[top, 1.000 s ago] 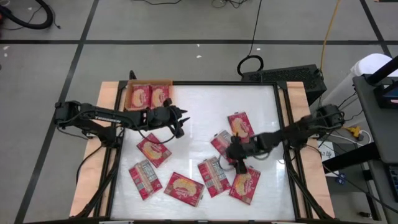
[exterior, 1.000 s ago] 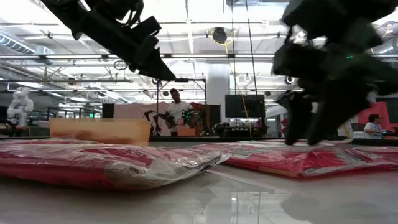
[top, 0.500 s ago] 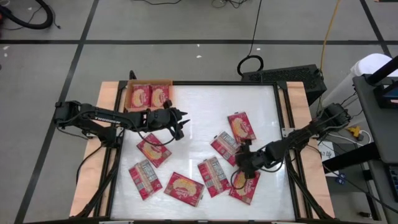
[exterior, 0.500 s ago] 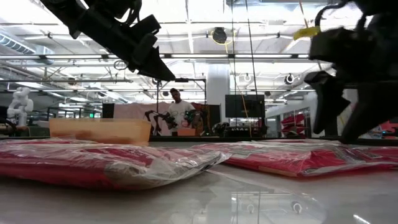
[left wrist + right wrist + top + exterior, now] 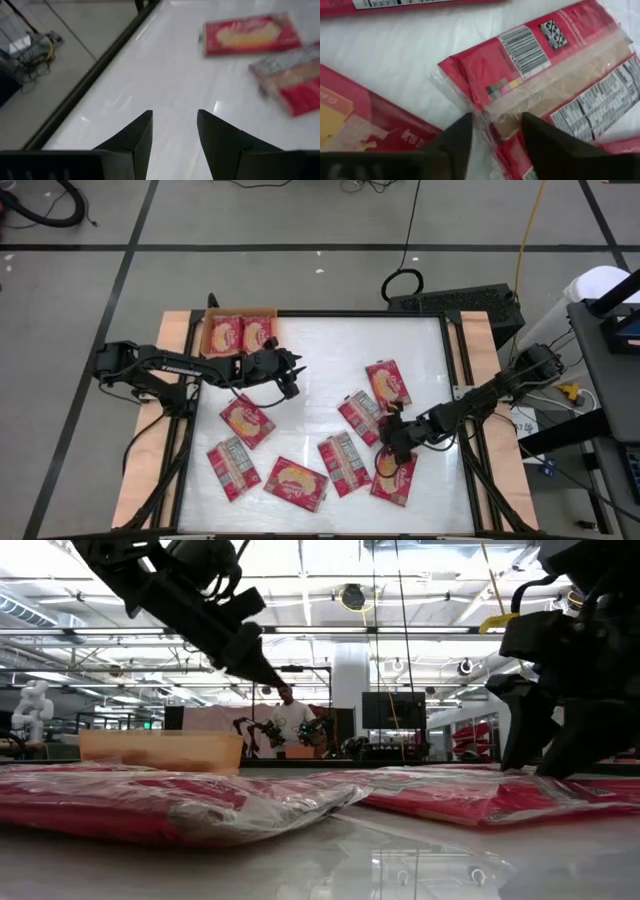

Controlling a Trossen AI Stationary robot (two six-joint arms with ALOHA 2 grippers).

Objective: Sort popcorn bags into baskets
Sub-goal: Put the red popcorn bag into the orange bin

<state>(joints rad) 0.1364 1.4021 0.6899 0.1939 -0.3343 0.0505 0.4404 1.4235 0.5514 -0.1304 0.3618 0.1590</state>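
Two popcorn bags lie in the orange basket at the table's back left. Several more red bags lie flat across the front half of the table, among them one left of centre and one right of centre. My right gripper is down at the end of the back-side-up bag just behind the front-right one. In the right wrist view its fingers are closing on that bag's crinkled film edge. My left gripper hovers open and empty over bare table just right of the basket, its fingertips apart.
Light wooden boards flank the white table inside a black frame. A dark box sits behind the back right corner. In the low view a person stands far behind the table.
My right gripper has shifted slightly right, turned and narrowed its jaws at the end of the back-side-up bag just behind the front-right one. The left arm has barely shifted.
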